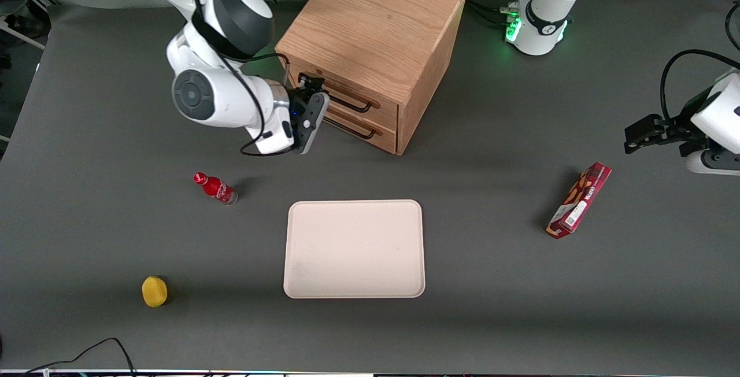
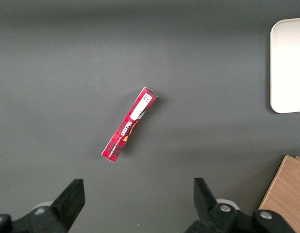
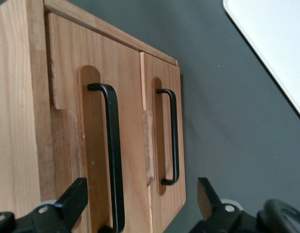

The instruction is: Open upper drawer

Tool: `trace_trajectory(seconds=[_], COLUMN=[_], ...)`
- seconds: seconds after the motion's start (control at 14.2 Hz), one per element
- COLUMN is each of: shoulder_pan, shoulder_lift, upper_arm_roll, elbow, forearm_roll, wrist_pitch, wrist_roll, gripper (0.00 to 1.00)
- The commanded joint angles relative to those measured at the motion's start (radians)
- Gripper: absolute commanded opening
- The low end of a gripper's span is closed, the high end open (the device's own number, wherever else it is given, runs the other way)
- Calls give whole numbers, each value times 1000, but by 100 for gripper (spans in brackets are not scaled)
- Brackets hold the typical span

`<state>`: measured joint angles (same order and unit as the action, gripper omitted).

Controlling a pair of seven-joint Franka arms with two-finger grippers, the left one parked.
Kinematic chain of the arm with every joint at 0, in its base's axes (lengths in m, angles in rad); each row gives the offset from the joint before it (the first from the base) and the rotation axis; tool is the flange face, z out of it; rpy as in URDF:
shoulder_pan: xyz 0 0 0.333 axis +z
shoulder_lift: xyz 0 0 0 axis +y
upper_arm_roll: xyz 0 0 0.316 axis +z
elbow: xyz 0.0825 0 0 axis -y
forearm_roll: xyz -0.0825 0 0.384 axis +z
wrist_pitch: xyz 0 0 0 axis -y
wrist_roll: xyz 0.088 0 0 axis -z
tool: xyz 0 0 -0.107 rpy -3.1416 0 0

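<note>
— Where's the upper drawer [image 1: 341,92]?

— In the cabinet [image 1: 370,36], top of its two, right under the cabinet's top board. In my wrist view its front [image 3: 99,145] is flush with the lower drawer [image 3: 162,136], so it looks shut; its black handle [image 3: 111,155] runs along a recessed groove.

— And your gripper?

— My gripper [image 1: 312,112] is in front of the cabinet, at the end of the drawer fronts toward my side of the bench, level with the upper handle. Its fingers [image 3: 72,201] are spread apart, with the handle's end between them in my wrist view. I can't tell whether either finger touches the handle.

— The lower drawer?

— Directly beneath the upper one, with a matching black handle [image 1: 355,129].

— What else is on the bench [image 1: 491,307]?

— A pale tray [image 1: 354,248] lies nearer the front camera than the cabinet. A small red bottle [image 1: 215,188] stands upright, nearer the camera than the cabinet and toward my end. A yellow object [image 1: 154,291] sits nearer the camera still, well apart from the cabinet. A red box [image 1: 579,200] lies toward the parked arm's end, well away from the cabinet.
</note>
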<state>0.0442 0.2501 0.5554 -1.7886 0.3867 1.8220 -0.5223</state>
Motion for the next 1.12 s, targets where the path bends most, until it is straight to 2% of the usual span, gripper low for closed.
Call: trace_trajectory(seconds=[0.0, 0.42, 1.05], shoulder_pan=[-3, -4, -6], shoulder_lift=[-37, -40, 29], upper_arm_roll=[24, 55, 38], elbow=[-78, -143, -126], forearm_roll=[29, 29, 11], wrist_pitch=[71, 148, 204], wrist_roll=[-15, -7, -13], gripper=[100, 100, 100])
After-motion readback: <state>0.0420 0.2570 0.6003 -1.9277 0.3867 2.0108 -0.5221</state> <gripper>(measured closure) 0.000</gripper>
